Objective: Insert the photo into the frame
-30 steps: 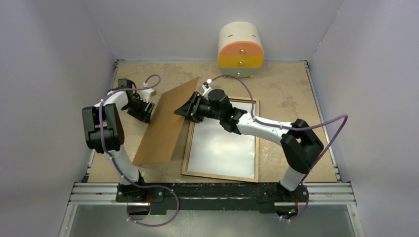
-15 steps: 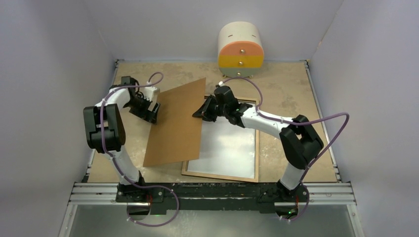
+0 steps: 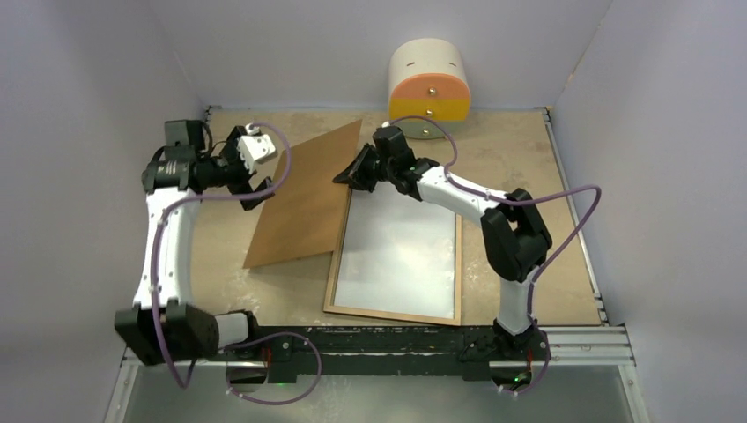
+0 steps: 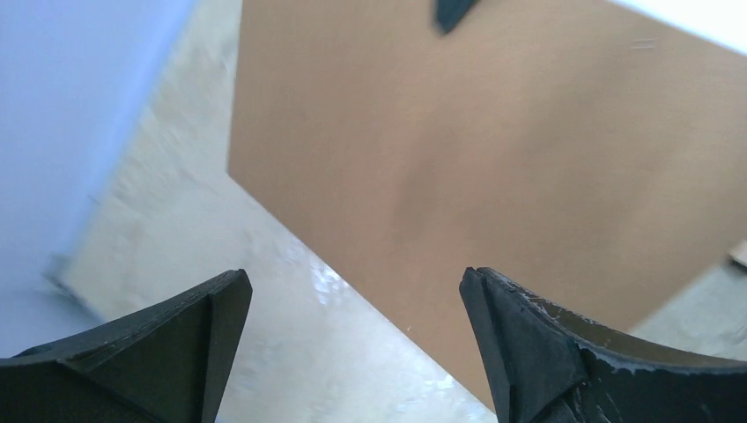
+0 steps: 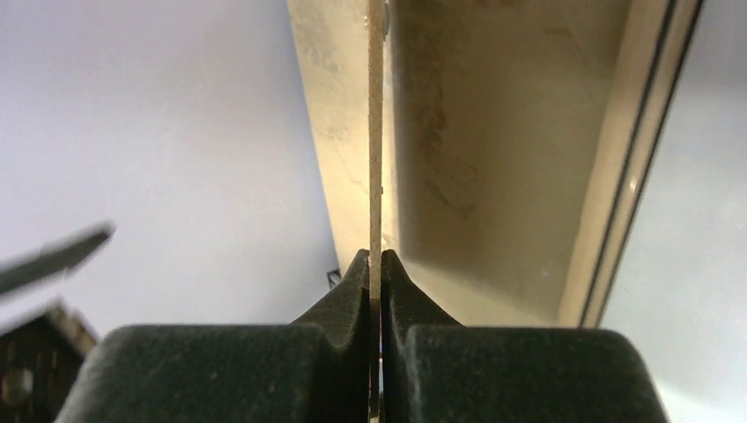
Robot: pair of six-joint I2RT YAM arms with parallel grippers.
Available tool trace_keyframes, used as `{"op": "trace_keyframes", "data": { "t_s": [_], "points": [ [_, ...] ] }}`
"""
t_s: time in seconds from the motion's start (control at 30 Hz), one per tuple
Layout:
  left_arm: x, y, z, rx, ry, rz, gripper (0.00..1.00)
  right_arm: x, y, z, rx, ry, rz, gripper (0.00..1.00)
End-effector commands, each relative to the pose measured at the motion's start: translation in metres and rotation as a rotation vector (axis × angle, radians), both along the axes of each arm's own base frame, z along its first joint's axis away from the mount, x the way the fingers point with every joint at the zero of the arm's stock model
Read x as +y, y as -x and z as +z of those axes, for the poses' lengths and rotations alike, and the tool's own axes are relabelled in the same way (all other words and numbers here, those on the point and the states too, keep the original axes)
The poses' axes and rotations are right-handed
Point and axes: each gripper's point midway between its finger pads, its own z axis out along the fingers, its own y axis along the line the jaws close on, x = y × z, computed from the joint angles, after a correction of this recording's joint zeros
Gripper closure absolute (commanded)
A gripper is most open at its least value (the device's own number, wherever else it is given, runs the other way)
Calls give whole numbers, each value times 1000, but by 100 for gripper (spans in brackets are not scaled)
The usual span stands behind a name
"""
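1. The photo lies white back up inside the frame and fills its opening. From here I can see none of the printed face.
2. The frame lies flat on the tabletop, right of centre, with its light wood back up. Its long sides run from the near edge toward the far wall.
3. A brown board sits tilted over the frame's far left corner. Its far right edge is raised, and its near left part slopes down to the left of the frame. I cannot tell whether that low corner touches the tabletop.
4. The right gripper is clamped tight on the board's raised right edge, about midway along it. In the right wrist view the thin edge of the board runs straight up from the gripper, pinched between both fingers.
5. The left gripper is spread fully wide and holds nothing. It hangs just beside the board's far left edge, apart from it.
6. In the left wrist view the two dark fingers of that gripper stand far apart, with tabletop and part of the board between them. The board's brown face lies beyond them.
7. A rounded drawer unit, with one orange front and one yellow, stands at the far edge, well apart from the frame.
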Motion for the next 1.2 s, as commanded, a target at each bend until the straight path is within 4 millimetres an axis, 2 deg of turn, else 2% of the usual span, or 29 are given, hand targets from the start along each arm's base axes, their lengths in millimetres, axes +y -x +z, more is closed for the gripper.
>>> {"op": "trace_keyframes", "data": {
  "t_s": [0.0, 0.13, 0.23, 0.33, 0.47, 0.6, 0.77, 0.93, 1.03, 1.1, 1.17],
  "points": [
    [-31, 47, 40, -196, -23, -291, 0, 26, -20, 61, 18, -184, -4, 100],
    [-36, 84, 43, -210, -73, -392, 0, 43, -32, 73, 103, -295, 5, 100],
    [-35, 104, 35, -198, -110, -429, 0, 50, -37, 80, 149, -380, 9, 100],
    [-31, 118, 21, -182, -157, -459, 0, 55, -39, 92, 159, -432, 19, 100],
    [-26, 123, 10, -207, -214, -467, 0, 57, -40, 105, 166, -489, 21, 100],
    [-18, 113, 3, -248, -266, -433, 0, 55, -40, 115, 155, -548, 9, 100],
    [-10, 75, 26, -416, -283, -285, 8, 61, -25, 113, 163, -563, 43, 100],
    [-2, 56, 38, -506, -317, -231, 18, 61, -13, 116, 181, -601, 51, 100],
    [5, 48, 36, -528, -352, -203, 21, 65, -5, 119, 188, -612, 61, 100],
    [10, 45, 27, -507, -377, -198, 19, 69, 1, 119, 196, -614, 69, 100],
    [12, 44, 18, -464, -382, -208, 21, 73, 6, 120, 206, -627, 70, 100]
  ]
}}
